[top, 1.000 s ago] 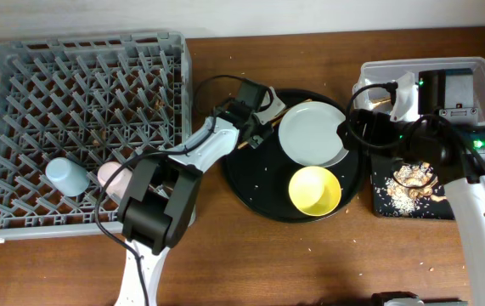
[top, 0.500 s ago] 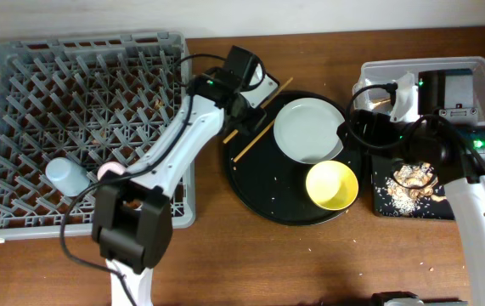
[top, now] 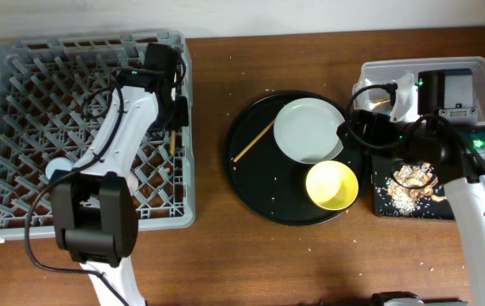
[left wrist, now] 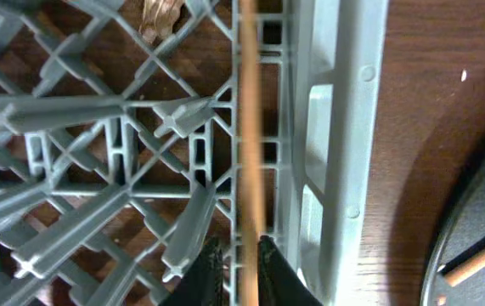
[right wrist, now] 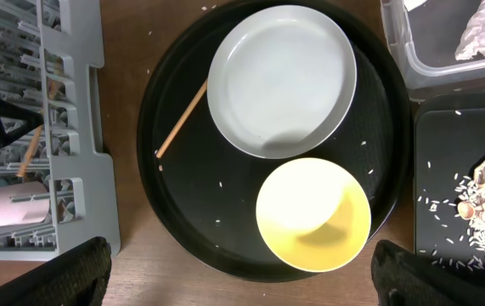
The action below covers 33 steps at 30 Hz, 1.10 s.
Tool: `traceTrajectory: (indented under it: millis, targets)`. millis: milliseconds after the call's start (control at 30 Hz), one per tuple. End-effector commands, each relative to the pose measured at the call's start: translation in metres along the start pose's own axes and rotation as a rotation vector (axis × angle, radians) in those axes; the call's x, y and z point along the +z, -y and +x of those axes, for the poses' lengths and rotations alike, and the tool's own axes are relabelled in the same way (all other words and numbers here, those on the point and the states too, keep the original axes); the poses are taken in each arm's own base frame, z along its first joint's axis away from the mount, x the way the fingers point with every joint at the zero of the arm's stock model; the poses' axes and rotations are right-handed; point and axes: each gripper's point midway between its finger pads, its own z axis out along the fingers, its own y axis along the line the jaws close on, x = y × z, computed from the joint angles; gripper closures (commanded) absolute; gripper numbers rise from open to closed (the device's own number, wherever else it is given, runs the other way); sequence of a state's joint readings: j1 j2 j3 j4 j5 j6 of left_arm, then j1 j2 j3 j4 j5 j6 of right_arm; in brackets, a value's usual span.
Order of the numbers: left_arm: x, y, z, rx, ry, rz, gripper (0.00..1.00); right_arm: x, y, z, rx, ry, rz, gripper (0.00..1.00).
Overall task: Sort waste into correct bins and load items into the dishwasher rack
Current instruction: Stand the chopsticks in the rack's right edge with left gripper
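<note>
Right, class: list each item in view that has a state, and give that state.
Left end effector: shut on one chopstick, over the rack.
Right end effector: open.
Second chopstick: lying on round tray.
Plate: upright, empty.
Yellow bowl: upright, empty.
Pink cup: on its side in rack.

- Dishwasher rack (left wrist: 344, 127): grey moulded plastic, matt.
- Chopstick (left wrist: 249, 127) inside the rack: pale bare wood, smooth.
- Plate (right wrist: 280, 81) right of the rack: smooth, pale grey-white, soft sheen.
- Yellow bowl (right wrist: 310, 212) right of the rack: smooth, slightly glossy.
</note>
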<state>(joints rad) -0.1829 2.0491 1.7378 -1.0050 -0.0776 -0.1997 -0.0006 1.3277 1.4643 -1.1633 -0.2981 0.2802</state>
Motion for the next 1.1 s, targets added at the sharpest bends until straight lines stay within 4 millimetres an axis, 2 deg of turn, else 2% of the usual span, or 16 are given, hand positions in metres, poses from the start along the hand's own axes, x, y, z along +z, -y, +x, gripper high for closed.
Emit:
traceTrajectory:
  millis: [0, 100, 133, 167, 267, 433, 533, 600, 633, 700, 767, 833, 867, 933, 967, 1067]
  targets:
    - [-0.005, 0.008, 0.001, 0.061, -0.005, 0.054, 0.65, -0.002, 0.000, -0.002, 0.000, 0.008, -0.005, 0.02]
    - [-0.074, 0.040, -0.016, 0.082, 0.088, 0.220, 0.54, -0.003, 0.000, -0.003, 0.000, 0.009, -0.005, 0.01]
    - [-0.088, 0.065, -0.013, 0.114, 0.101, 0.314, 0.54, -0.002, 0.000, -0.002, 0.000, 0.008, -0.005, 0.02]
    - [-0.083, 0.107, 0.002, 0.345, 0.096, 0.377, 0.54, -0.003, 0.000, -0.002, 0.000, 0.009, -0.005, 0.02]
    - [-0.032, 0.169, 0.040, 0.675, 0.030, 0.363, 0.54, -0.002, 0.000, -0.002, 0.000, 0.008, -0.005, 0.02]
    - [0.058, 0.200, 0.068, 0.776, -0.067, 0.244, 0.54, -0.003, 0.000, -0.003, 0.000, 0.009, -0.005, 0.01]
    - [0.083, 0.198, 0.074, 0.773, -0.100, 0.234, 0.55, -0.003, 0.000, -0.003, 0.000, 0.009, -0.005, 0.02]
    - [0.083, 0.199, 0.074, 0.774, -0.098, 0.234, 0.74, -0.002, 0.000, -0.002, 0.000, 0.009, -0.005, 0.01]
    - [0.083, 0.197, 0.074, 0.771, -0.102, 0.232, 0.94, -0.002, 0.000, -0.002, 0.000, 0.008, -0.005, 0.02]
    - [0.081, 0.183, 0.065, 0.704, -0.113, 0.208, 1.00, -0.002, 0.000, -0.002, 0.000, 0.008, -0.005, 0.01]
    - [0.051, 0.170, 0.038, 0.583, -0.102, 0.195, 1.00, -0.003, 0.000, -0.003, 0.000, 0.009, -0.005, 0.01]
    - [-0.018, 0.153, -0.002, 0.464, -0.023, 0.199, 1.00, -0.002, 0.000, -0.002, 0.000, 0.009, -0.005, 0.01]
    - [-0.047, 0.142, -0.015, 0.416, 0.018, 0.199, 1.00, -0.002, 0.000, -0.002, 0.000, 0.008, -0.005, 0.01]
    - [-0.091, 0.077, -0.033, 0.168, 0.052, 0.079, 1.00, -0.002, 0.000, -0.002, 0.000, 0.008, -0.005, 0.02]
    - [-0.090, 0.043, -0.032, 0.063, 0.025, 0.003, 1.00, -0.002, 0.000, -0.002, 0.000, 0.008, -0.005, 0.02]
    - [-0.053, 0.007, -0.025, -0.007, -0.050, -0.035, 0.95, -0.002, 0.000, -0.002, 0.000, 0.008, -0.005, 0.02]
